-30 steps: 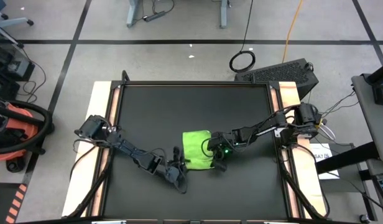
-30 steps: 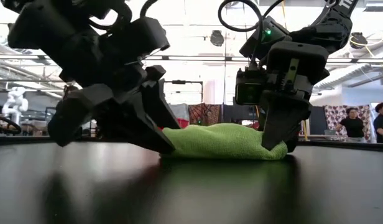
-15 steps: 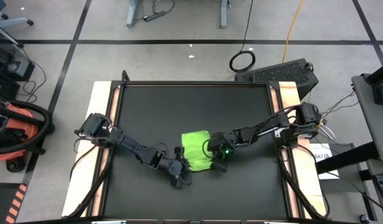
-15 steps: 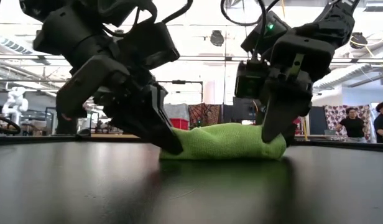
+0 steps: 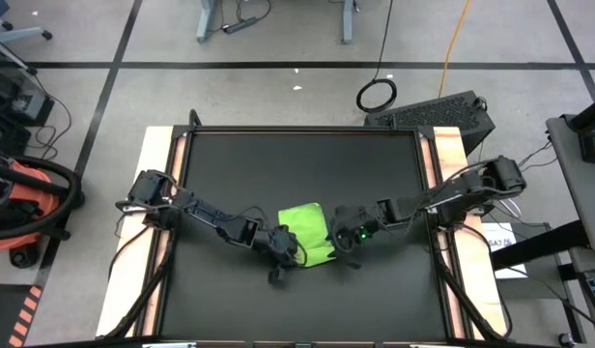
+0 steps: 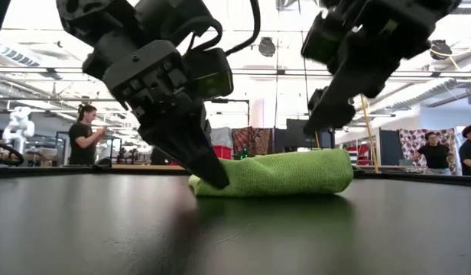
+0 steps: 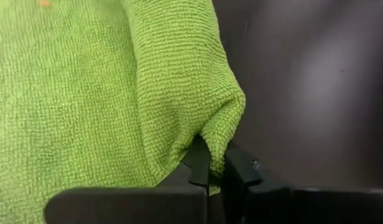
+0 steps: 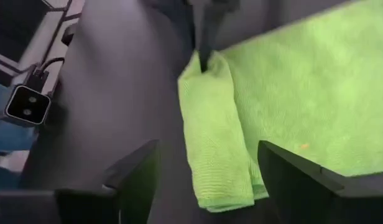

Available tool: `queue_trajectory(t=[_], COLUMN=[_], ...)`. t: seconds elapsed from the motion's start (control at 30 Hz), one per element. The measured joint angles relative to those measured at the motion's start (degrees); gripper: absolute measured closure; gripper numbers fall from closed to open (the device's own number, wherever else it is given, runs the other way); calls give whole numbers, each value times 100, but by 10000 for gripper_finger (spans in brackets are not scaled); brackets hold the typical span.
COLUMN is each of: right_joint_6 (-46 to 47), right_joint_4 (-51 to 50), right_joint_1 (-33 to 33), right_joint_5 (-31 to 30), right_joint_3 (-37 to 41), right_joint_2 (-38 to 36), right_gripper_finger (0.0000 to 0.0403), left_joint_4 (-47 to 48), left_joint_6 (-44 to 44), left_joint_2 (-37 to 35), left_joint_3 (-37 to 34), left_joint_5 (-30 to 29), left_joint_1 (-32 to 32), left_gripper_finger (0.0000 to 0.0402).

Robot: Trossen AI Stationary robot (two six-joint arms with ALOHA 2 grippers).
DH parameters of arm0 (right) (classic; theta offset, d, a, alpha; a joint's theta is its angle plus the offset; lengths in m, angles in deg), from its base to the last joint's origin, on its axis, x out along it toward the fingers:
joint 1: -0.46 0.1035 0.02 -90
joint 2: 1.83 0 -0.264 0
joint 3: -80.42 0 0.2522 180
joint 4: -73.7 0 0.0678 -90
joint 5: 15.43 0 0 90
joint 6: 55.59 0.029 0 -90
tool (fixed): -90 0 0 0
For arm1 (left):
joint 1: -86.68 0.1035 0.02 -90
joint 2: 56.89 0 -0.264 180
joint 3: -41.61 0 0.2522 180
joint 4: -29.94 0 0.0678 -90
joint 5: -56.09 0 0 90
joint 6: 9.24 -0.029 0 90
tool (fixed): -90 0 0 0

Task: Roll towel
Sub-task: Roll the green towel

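The lime-green towel (image 5: 306,232) lies on the black table mat (image 5: 230,164) near its middle, with its near edge turned over into a thick fold (image 8: 210,130). My left gripper (image 5: 284,249) is shut on the left end of that fold, as the low view (image 6: 214,177) also shows. My right gripper (image 6: 329,114) hangs open above the towel's right end and touches nothing. In its wrist view its fingers (image 8: 138,171) stand wide apart over the fold. My left gripper pinches the left end of the towel's folded-over near edge (image 7: 217,134) between its two fingers, so several layers of cloth are in the hold. The fingers (image 6: 205,164) slant down from the table's left. The towel lies flat on the mat, slack.
Wooden rails (image 5: 164,193) run along the mat's left and right sides. Bare mat lies all around the towel. People stand in the room beyond the far edge (image 6: 84,137).
My left gripper has shut on the fold at the towel's near-left end. My right gripper has opened, let go of the towel's right end and risen clear of it. The towel stays on the mat.
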Motion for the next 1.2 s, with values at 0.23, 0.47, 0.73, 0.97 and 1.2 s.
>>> queue_trajectory(t=[0.23, 0.47, 0.73, 0.97, 1.2], right_joint_6=[-336, -533, -1230, -1424, -1822], right_joint_4=[-453, -476, -399, -387, 31], right_joint_1=[631, 1225, 1473, 1514, 1546], right_joint_5=[-792, -1651, -2339, -2804, -3015], right_joint_3=[-4, -4, -2, 2, 2], right_joint_2=[-199, -199, 63, 409, 409], right_gripper_finger=[156, 156, 156, 156, 156], left_joint_4=[7, 15, 39, 61, -54], left_joint_6=[190, 453, 736, 933, 1206], left_joint_2=[0, 0, 7, 11, 6], left_joint_3=[-2, -11, -17, -20, -218], left_joint_5=[612, 1050, 1494, 1753, 2022], left_joint_1=[294, 514, 715, 794, 910], left_gripper_finger=[389, 389, 389, 389, 389])
